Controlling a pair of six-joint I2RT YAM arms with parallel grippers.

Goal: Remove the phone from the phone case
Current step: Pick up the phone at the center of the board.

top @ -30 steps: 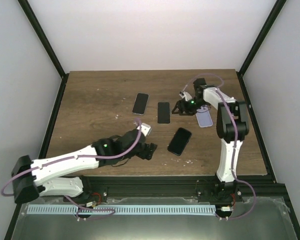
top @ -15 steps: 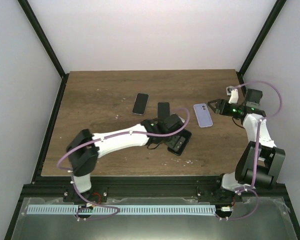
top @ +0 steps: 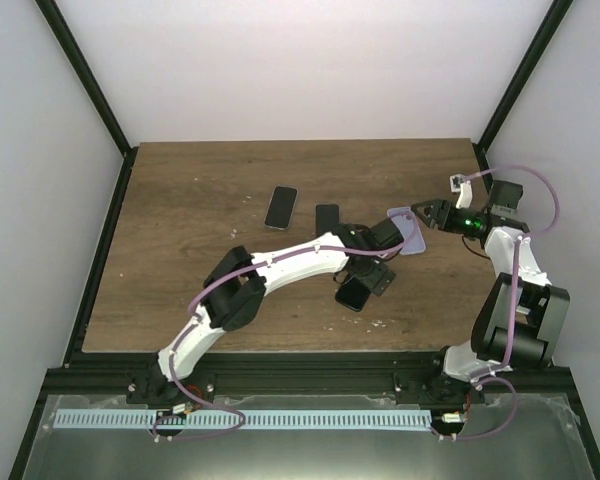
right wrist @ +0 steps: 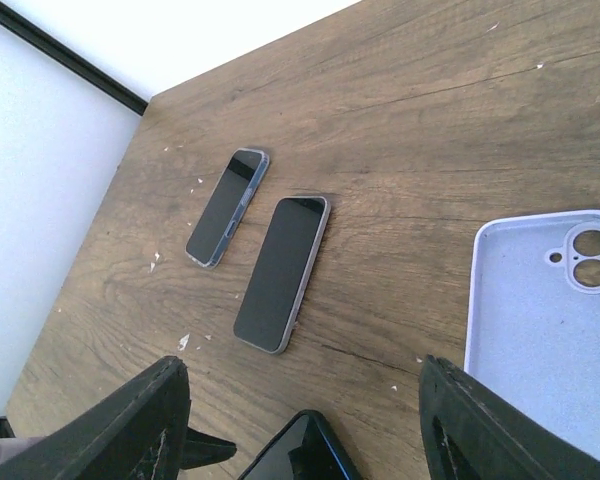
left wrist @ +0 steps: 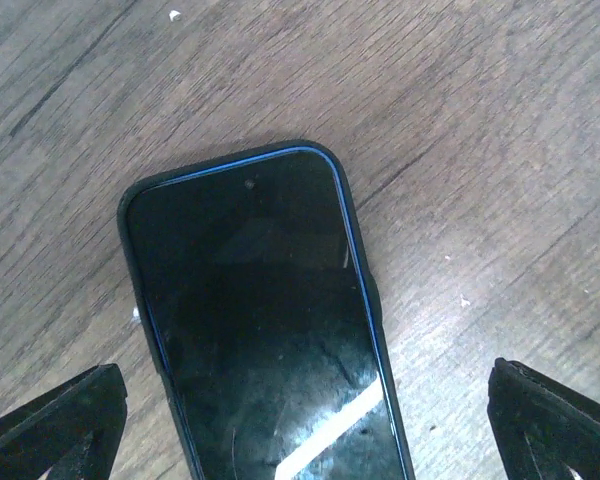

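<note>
cased phone [left wrist: 260,320]: just right of table [top: 180,200] centre, toward near edge | left gripper [left wrist: 300,420]: above it, 2 fingers wide apart astride its width, long axis square to their line | right gripper [right wrist: 305,425]: fingers apart, empty, farther off

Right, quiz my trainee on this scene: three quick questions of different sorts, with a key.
1. True or false: the left gripper is shut on the black-cased phone.
2. How many phones lie screen up on the table? A) one B) three C) six
3. Which wrist camera shows the lilac case?
Key:
1. False. It is open, with a finger on either side of the phone.
2. B. They are the black-cased phone, the left phone and the centre phone.
3. The right wrist camera.
</note>
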